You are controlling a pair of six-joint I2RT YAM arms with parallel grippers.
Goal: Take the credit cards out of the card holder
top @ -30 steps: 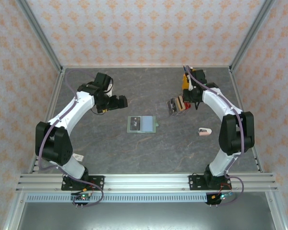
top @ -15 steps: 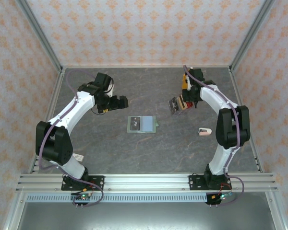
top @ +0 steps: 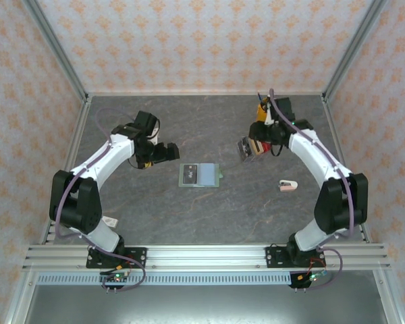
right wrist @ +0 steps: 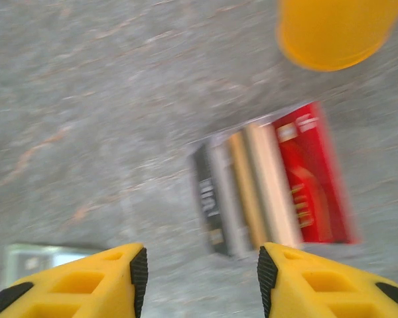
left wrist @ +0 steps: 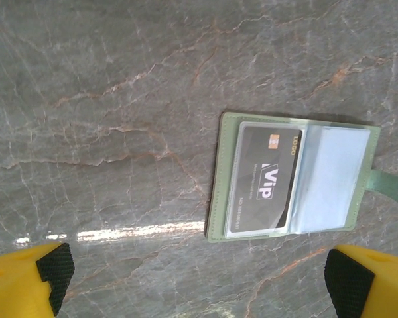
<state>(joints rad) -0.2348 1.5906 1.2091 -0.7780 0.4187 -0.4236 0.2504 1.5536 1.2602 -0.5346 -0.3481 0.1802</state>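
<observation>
The mint-green card holder [top: 200, 175] lies open and flat mid-table. In the left wrist view the card holder [left wrist: 358, 132] has a dark credit card [left wrist: 264, 179] marked VIP in its left clear pocket; the right pocket looks pale and bare. My left gripper [top: 163, 152] hovers left of the holder, open, with its fingertips [left wrist: 52, 268] wide apart and nothing between them. My right gripper [top: 264, 138] hangs over a clear rack [top: 250, 147]; in the blurred right wrist view the right gripper [right wrist: 200, 275] is open and holds nothing.
The rack [right wrist: 272, 189] holds several upright cards, dark, grey, tan, cream and red. A round yellow-orange object [right wrist: 328, 30] sits beyond it. A small white item with a red mark [top: 287, 184] lies right of the holder. Metal frame posts and patterned walls enclose the table.
My right gripper's jaws have parted from shut and its arm has swung outward to the right. My left gripper has drifted slightly nearer the holder.
</observation>
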